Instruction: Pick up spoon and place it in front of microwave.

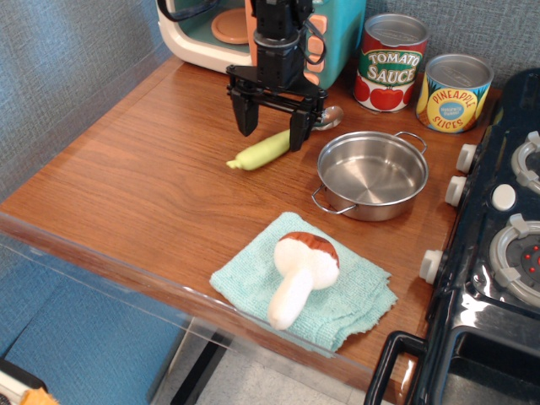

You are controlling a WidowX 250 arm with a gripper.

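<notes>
Wooden worktop point(135, 186) fills the left and middle of the frame. Near top centre, the black pincer point(272, 126) hangs with its two fingers spread apart, straddling the spoon point(274, 145); the right finger stands at the handle's upper end, though contact cannot be judged. The yellow-green handle lies flat on the wood, angled down-left, and the silver bowl peeks out behind the right finger. Just behind the arm sits the microwave point(342, 34), at the top edge. A steel pot point(371, 175) stands right of the spoon.
</notes>
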